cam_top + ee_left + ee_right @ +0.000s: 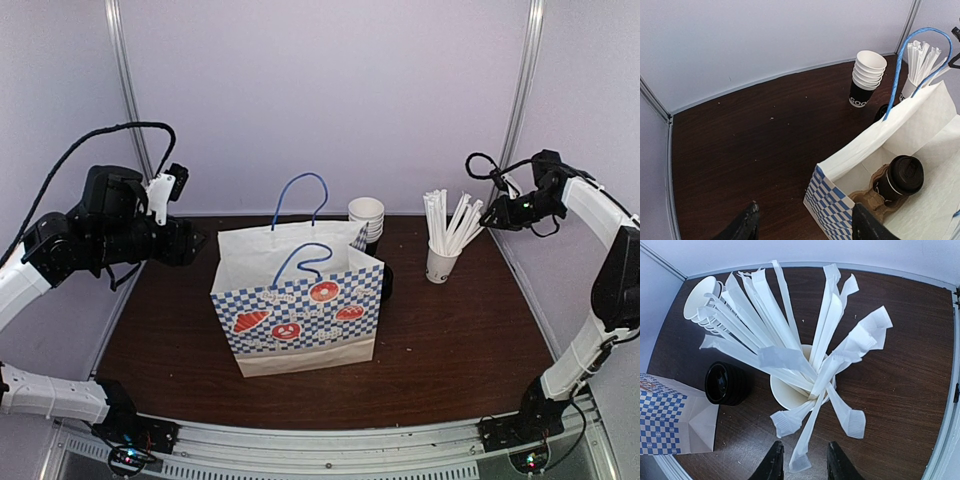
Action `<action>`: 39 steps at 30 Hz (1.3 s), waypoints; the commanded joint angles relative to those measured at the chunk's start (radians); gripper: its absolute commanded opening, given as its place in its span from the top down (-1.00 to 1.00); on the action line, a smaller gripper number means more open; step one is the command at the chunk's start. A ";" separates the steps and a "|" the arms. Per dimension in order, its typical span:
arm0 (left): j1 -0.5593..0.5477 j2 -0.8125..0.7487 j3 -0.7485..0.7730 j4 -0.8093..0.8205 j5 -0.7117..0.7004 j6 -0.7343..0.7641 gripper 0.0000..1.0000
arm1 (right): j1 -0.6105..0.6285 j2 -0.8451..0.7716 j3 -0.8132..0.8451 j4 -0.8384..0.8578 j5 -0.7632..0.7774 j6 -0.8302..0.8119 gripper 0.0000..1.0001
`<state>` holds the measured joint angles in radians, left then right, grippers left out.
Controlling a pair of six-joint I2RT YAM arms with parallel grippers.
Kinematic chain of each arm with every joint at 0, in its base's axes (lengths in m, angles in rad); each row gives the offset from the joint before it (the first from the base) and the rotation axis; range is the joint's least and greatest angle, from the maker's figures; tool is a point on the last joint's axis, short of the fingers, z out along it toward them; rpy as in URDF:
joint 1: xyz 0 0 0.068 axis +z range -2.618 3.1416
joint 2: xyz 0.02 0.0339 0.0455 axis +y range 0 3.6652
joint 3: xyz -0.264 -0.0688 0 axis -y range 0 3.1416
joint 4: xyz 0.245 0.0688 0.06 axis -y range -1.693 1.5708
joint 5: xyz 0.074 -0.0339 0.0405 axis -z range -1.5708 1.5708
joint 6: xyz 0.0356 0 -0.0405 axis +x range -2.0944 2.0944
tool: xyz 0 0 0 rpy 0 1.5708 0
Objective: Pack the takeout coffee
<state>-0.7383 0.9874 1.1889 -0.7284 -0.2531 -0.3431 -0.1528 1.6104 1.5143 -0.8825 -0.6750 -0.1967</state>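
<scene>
- The dark wooden table (450,340) carries everything, with the checked paper bag (300,320) standing open in the middle.
- The left gripper (807,230) hangs high over the bag's left corner, fingers spread wide and holding nothing.
- The right gripper (802,465) hovers right over the white cup of straws (440,265). Its fingers stand a little apart, and the tip of one wrapped straw (801,457) lies between them, not pinched as far as I can see.
- The stack of paper cups (866,75) sits behind the bag, well out of the way.
- The takeout coffee (902,176) is already down inside the bag, lid on, seated in a cardboard carrier (870,197).
- The stack of lids (725,384) lies between the bag and the straws.
- To my eye the step is fetching a straw. Take only that lone tip, squarely across the wrapper, and lift straight up so that the splayed neighbours do not drag the light cup over.
</scene>
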 commanded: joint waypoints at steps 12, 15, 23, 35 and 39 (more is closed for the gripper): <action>0.004 -0.023 -0.007 0.010 0.019 -0.011 -0.27 | -0.004 0.053 0.023 0.024 -0.030 0.022 0.59; 0.004 -0.024 -0.012 0.009 0.015 -0.015 -0.27 | -0.004 0.056 0.030 0.019 -0.037 0.023 0.83; 0.004 -0.027 -0.006 0.009 0.007 -0.006 -0.28 | -0.004 -0.080 0.035 -0.054 0.018 0.019 1.00; 0.004 0.007 0.028 0.010 -0.013 0.041 -0.28 | -0.004 -0.332 0.146 -0.241 0.207 -0.047 1.00; 0.004 0.019 0.032 0.016 0.000 0.041 -0.28 | -0.004 -0.383 0.205 -0.272 0.330 -0.066 1.00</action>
<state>-0.7383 0.9955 1.1896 -0.7349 -0.2543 -0.3195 -0.1528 1.2667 1.6650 -1.0824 -0.4908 -0.2321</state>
